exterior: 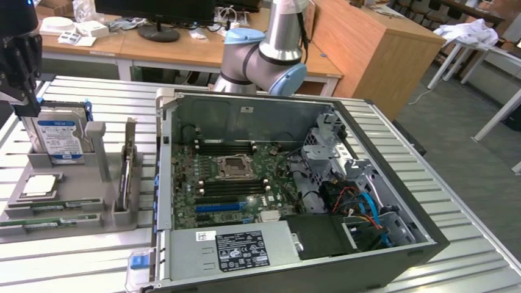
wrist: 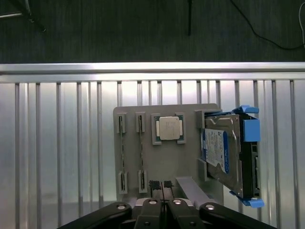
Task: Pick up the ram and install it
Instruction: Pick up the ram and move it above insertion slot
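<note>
Two ram sticks stand on edge side by side in slots of the grey holder tray point(wrist: 186, 157): one ram stick point(wrist: 122, 153) and a second point(wrist: 141, 153). In the exterior view they are thin green strips point(exterior: 50, 208) at the tray's near end. My gripper point(wrist: 161, 185) hangs above the tray with its black fingertips point(wrist: 154, 184) pressed together and nothing between them. It is shut and stands off to the side of the ram, high over the tray's middle.
The tray also carries a silver CPU point(wrist: 167, 128) and a blue-labelled hard drive point(wrist: 221, 152). The open computer case point(exterior: 407, 244) sits to the exterior view's right, with the motherboard point(exterior: 236, 177), its dark memory slots point(exterior: 232, 187) and a blue slot point(exterior: 218, 206).
</note>
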`<action>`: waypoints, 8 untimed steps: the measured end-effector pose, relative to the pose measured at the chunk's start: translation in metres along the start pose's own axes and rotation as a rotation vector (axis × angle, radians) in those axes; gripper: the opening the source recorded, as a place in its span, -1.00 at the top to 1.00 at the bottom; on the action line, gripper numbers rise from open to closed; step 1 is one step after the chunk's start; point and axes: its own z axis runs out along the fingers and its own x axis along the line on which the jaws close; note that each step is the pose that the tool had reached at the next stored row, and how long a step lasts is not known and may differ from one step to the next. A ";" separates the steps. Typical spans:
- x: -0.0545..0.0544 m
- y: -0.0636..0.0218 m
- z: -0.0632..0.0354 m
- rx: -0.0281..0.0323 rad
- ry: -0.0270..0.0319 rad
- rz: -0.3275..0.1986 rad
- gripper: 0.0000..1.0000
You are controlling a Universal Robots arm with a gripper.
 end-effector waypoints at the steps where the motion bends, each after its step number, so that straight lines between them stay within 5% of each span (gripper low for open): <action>1: 0.000 0.0000 0.0000 0.0001 0.0000 0.000 0.66; 5: 0.000 0.0000 0.0000 0.0000 0.0000 0.000 0.40; 8: 0.000 0.0000 0.0000 0.0000 0.0000 0.000 0.40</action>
